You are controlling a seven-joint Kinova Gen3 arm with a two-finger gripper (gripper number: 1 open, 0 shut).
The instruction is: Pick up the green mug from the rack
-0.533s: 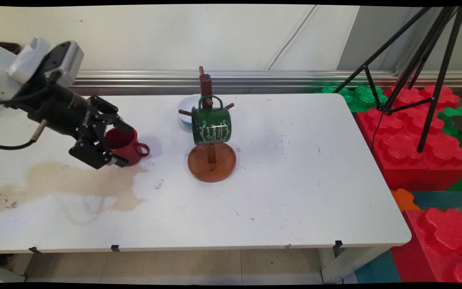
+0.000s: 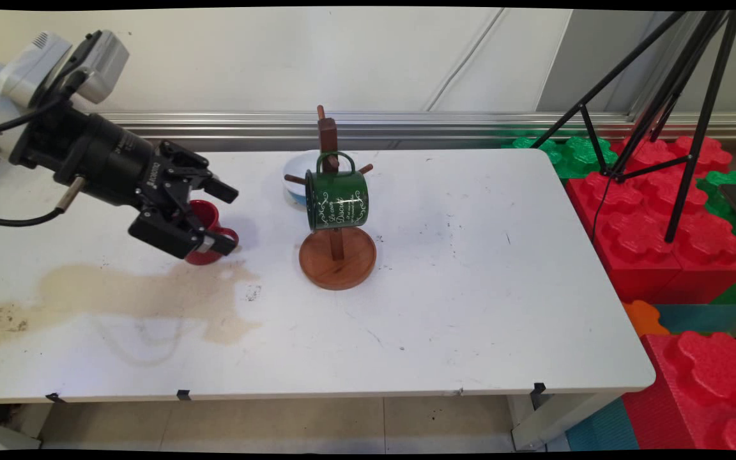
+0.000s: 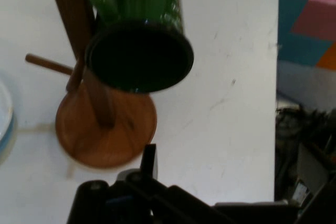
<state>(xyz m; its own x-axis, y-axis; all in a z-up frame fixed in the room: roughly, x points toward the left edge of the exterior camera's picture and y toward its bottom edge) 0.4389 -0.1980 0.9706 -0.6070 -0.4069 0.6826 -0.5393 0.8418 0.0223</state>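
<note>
Gripper [image 2: 224, 217] hovers open over red mug [image 2: 209, 223].

A white rectangular worktop [image 2: 470, 306] with rounded corners fills most of the room's middle, its surface scuffed and marked by a wide tan stain [image 2: 131, 294] toward the left. Small black clips [image 2: 183, 395] sit along its near edge, and a white leg [image 2: 553, 418] shows under the right corner. Behind it runs a pale, plain wall [image 2: 246, 57] with a ribbed metal rail [image 2: 406, 124] along its foot. Beige floor tiles [image 2: 342, 425] lie below the near edge. To the right, large red and green plastic building blocks [image 2: 649, 243] are stacked beside the worktop, and a black tripod [image 2: 668, 115] stands over them. The light is even and soft.
</note>
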